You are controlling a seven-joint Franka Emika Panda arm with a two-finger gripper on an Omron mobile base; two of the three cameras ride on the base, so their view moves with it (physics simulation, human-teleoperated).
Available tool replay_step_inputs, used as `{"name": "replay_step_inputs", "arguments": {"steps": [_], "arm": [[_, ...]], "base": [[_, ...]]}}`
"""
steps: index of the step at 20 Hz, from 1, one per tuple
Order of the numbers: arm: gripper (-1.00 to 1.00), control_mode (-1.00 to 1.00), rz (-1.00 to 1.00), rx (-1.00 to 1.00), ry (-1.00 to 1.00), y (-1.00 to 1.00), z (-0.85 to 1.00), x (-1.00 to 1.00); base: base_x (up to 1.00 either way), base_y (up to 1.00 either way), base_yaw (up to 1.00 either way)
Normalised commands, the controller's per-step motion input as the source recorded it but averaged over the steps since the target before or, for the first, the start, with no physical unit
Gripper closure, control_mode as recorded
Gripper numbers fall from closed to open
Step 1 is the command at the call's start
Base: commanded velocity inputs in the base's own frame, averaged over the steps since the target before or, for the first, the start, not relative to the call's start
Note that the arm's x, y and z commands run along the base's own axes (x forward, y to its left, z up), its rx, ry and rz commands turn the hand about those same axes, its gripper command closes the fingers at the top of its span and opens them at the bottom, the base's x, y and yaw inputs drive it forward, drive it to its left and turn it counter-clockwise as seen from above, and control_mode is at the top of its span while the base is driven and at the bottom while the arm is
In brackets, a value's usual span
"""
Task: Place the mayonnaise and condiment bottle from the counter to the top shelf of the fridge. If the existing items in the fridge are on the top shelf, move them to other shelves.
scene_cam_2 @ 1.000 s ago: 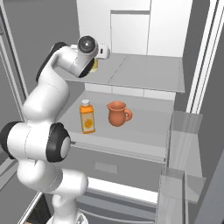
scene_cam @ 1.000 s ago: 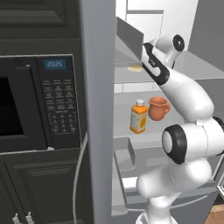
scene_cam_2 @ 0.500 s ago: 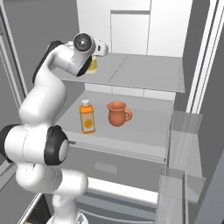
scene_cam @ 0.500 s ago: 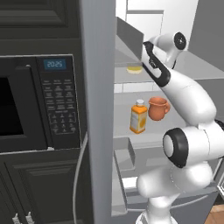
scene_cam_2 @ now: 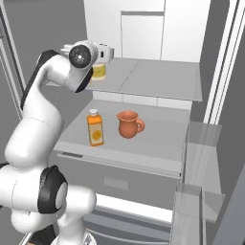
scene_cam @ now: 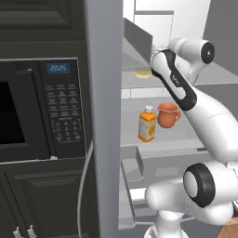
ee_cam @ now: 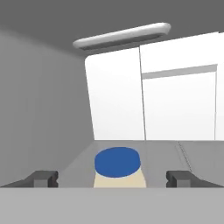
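Now that the claw (ee_cam: 112, 179) has spread wide, where a second ago it was narrower around the jar, the mayonnaise (ee_cam: 117, 168) stands free ahead of its two dark fingertips (ee_cam: 43, 178), with clear gaps on both sides in the hand view. The jar sits upright on the top shelf (scene_cam_2: 158, 79) of the fridge (scene_cam_2: 143, 28), its blue lid showing just ahead of and between the tips. In the right base view its pale body (scene_cam_2: 98, 72) shows just beyond the claw, near the shelf's left front part; in the left base view only a yellowish sliver (scene_cam: 142, 73) shows beside the arm.

This looks like a release: the first of the two things seems delivered, and the claw has already backed away from the jar.

Below the claw, one shelf down, the orange bottle (scene_cam_2: 94, 128) and the terracotta jug (scene_cam_2: 128, 124) stand side by side, apart from each other, so the top shelf needs no clearing. The condiment bottle remains to be fetched from the worktop, judging by the task
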Motion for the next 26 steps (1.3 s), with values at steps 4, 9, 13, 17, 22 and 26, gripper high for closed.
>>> {"name": "replay_step_inputs", "arguments": {"steps": [4, 9, 13, 17, 22, 26], "arm": [[-1.0, -1.0, -0.11, 0.0, -0.11, -0.19, 0.57, -1.0], [-1.0, -1.0, -0.1, 0.0, -0.06, -0.27, 0.34, -1.0], [-1.0, -1.0, -0.06, 0.0, 0.01, -0.19, 0.0, -1.0], [-1.0, -1.0, -0.02, -0.04, 0.18, -0.01, -0.46, -1.0], [-1.0, -1.0, -0.05, -0.02, 0.37, 0.0, -0.6, -1.0], [-1.0, -1.0, -0.07, 0.0, 0.5, 0.0, -0.52, -1.0]], "base": [[0.0, 0.0, 0.0], [0.0, 0.0, 0.0], [0.0, 0.0, 0.0], [0.0, 0.0, 0.0], [0.0, 0.0, 0.0], [0.0, 0.0, 0.0]]}}
